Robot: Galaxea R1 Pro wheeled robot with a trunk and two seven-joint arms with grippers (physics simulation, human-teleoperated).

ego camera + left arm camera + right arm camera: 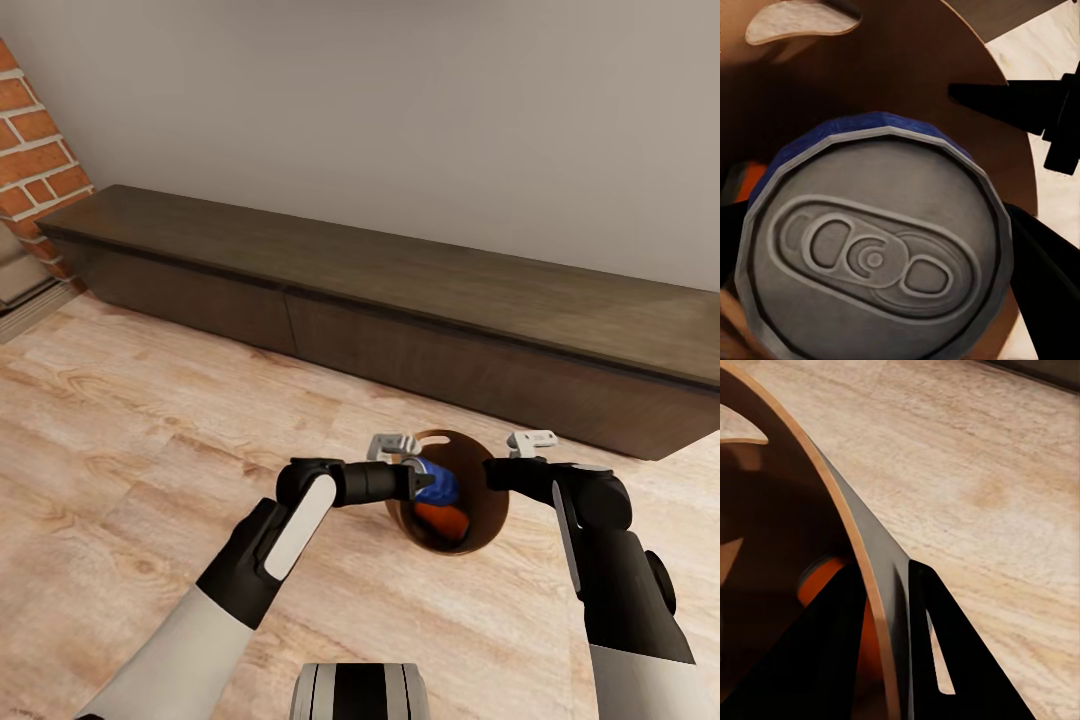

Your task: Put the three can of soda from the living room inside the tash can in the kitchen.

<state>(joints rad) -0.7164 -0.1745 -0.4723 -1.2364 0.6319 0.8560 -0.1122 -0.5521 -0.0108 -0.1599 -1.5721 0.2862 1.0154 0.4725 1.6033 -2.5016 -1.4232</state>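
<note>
One blue cylindrical soda can with a grey metal lid [441, 486] is held in the left end effector [425, 481], over the mouth of the round brown bin with a coppery rim [470, 441], which stands on the light wood floor [150, 420] near a long low dark cabinet [400, 300]. An orange can [441, 520] lies already inside. The right end effector [503, 470] stands narrow across the bin wall [870, 547], one finger inside and one outside, and it seems to clamp it.

The risk, in my judgement, is that the blue can, once released, strikes the rim or the right finger inside and falls to the floor. A pull from the right arm could also tip the bin.

In the left wrist view the lid [874, 255] faces the camera, so the can's long axis runs along the fingers, pointing into the bin at a slant.
</note>
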